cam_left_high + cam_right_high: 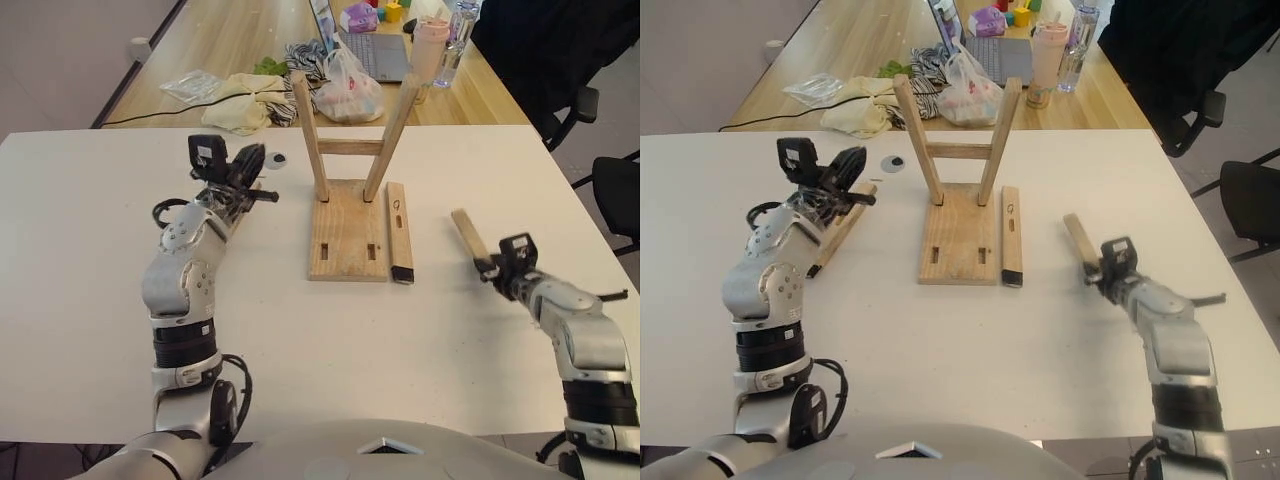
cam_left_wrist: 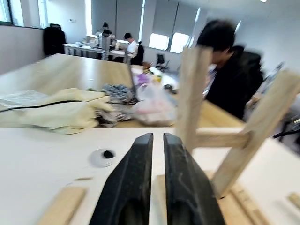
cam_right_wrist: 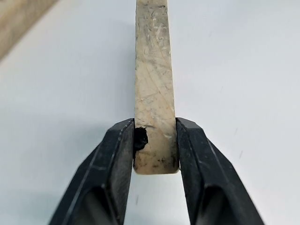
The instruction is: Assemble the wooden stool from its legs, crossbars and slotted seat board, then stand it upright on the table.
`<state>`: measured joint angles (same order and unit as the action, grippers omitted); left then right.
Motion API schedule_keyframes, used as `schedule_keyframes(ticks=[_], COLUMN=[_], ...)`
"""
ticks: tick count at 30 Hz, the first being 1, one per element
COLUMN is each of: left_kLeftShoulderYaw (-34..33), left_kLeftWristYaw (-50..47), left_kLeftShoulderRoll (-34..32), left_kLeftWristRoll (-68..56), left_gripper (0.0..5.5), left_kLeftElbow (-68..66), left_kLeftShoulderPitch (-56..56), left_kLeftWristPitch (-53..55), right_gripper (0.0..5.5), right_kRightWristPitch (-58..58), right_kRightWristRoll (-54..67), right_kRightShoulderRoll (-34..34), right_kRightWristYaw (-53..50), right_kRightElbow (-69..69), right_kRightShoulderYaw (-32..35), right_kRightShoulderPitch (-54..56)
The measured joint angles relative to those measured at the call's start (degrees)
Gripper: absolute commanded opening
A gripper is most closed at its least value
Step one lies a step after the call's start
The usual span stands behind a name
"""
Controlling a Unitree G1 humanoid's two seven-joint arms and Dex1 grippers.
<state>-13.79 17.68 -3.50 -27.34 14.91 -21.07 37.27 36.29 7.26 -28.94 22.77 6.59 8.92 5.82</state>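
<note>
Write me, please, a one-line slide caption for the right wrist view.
Right gripper with jaws shut on one end of a loose wooden piece, just over the white table.

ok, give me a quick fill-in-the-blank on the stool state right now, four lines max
1. The seat board lies flat on the table with ___ legs standing up from it.
2. Those legs are joined by one ___.
3. A loose leg lies on the table along the seat board's ___ edge.
4. The ___ gripper has its fingers shut on another wooden piece.

Missing words: two; crossbar; right; right.
</note>
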Motion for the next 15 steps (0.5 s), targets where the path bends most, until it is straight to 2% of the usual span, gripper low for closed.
schedule_keyframes(ticks=[2,5,9,11,15], left_kLeftShoulderYaw=[0.0,-1.2,-4.4,-4.5,-3.9], left_kLeftWristYaw=[1.8,4.2,2.8,1.9,0.7], left_kLeftShoulderRoll=[3.5,4.0,2.8,1.1,-1.2], left_kLeftWristRoll=[-9.5,-22.0,-33.5,-35.2,-35.5], left_gripper=[1.14,1.59,2.08,2.34,2.39], left_kLeftElbow=[1.4,2.1,0.7,-0.7,-4.4], left_kLeftShoulderPitch=[-2.4,-8.0,-13.4,-16.0,-16.9], left_kLeftWristPitch=[2.7,6.3,9.7,10.1,11.1], right_gripper=[1.29,1.29,1.28,1.28,1.28], right_kRightWristPitch=[-6.2,-12.8,-18.5,-20.5,-22.4], right_kRightWristRoll=[4.3,10.3,10.9,10.6,9.0], right_kRightShoulderRoll=[4.2,9.3,10.9,12.8,13.1], right_kRightWristYaw=[0.2,3.0,7.6,8.5,8.4], right_kRightElbow=[0.2,4.9,7.8,9.2,11.0], right_kRightShoulderYaw=[1.3,-0.6,-7.2,-10.2,-14.8], right_kRightShoulderPitch=[10.0,19.2,20.6,20.5,18.3])
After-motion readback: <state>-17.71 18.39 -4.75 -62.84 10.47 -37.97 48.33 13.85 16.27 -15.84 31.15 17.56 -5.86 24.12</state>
